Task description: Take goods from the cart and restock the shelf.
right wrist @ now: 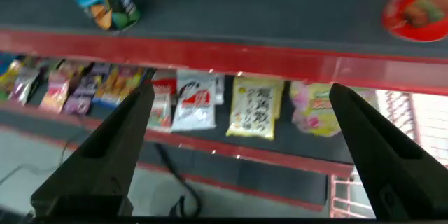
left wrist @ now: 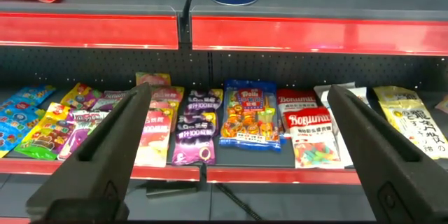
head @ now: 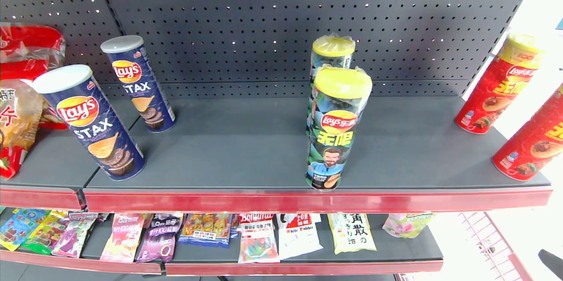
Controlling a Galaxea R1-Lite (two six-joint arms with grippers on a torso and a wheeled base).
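bare shelf, between blue cans, green cans

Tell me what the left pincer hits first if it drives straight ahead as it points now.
Probably the blue candy bag lying on the lower shelf; it sits centred ahead of the open left pincer, though depth is unclear.

Left pincer and right pincer look matte black (wedge-shaped).
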